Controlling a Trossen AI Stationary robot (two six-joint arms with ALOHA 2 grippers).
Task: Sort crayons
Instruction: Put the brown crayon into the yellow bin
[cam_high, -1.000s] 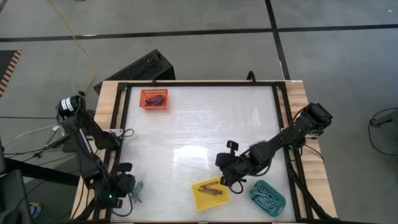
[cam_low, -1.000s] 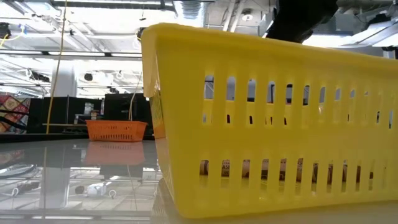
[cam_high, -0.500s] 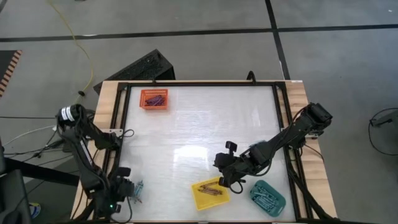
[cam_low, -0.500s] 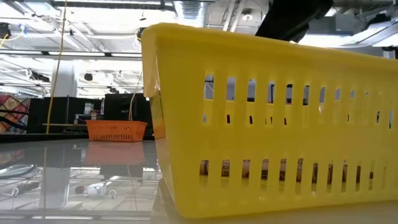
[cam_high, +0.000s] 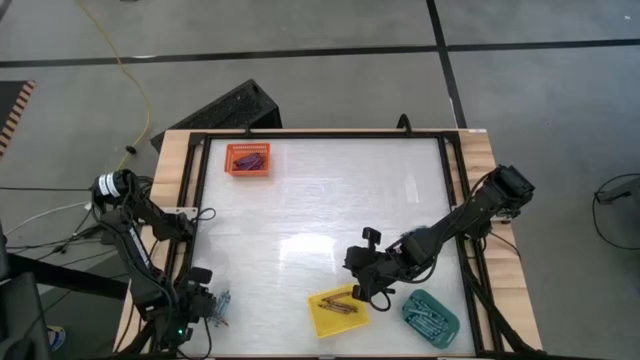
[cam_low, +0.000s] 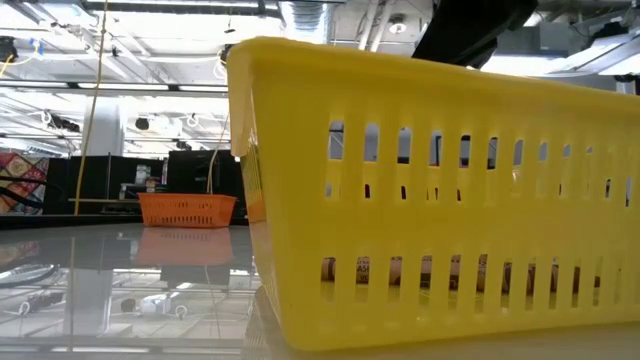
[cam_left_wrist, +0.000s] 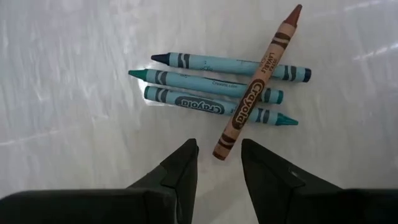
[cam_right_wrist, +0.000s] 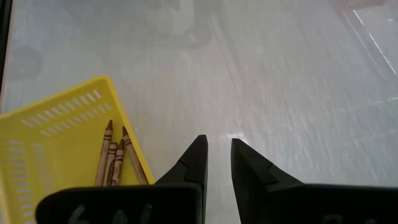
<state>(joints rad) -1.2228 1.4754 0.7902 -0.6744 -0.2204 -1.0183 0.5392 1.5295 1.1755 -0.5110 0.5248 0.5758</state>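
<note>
Left claw (cam_left_wrist: 216, 163): low centre of the left wrist frame, fingers spread with a gap between them, nothing pinched. It hangs just short of the brown crayon (cam_left_wrist: 256, 101), the gap lined up on that crayon's blunt end, likely in readiness to take it.

Loose crayons: the brown one lies slantwise across three teal-blue crayons (cam_left_wrist: 211, 90), which rest side by side on the bare worktop (cam_left_wrist: 74, 68). Being uppermost, the brown one is the easiest pick.

Right claw (cam_right_wrist: 217, 158): low centre of the right wrist frame, fingers a little apart, empty, over bare worktop beside the yellow tray (cam_right_wrist: 56, 134). Brown crayons (cam_right_wrist: 115, 155) already lie in that tray, so brown belongs there.

Views compared:
- High view alone gives the layout: orange tray (cam_high: 248, 159) upper left, yellow tray lower centre, teal tray (cam_high: 431, 316) lower right, left claw (cam_high: 205, 305) lower left.
- Only the left wrist view shows how the loose crayons overlap.
- Low view is filled by the yellow tray's wall; neither claw's fingertips are seen there.
</note>
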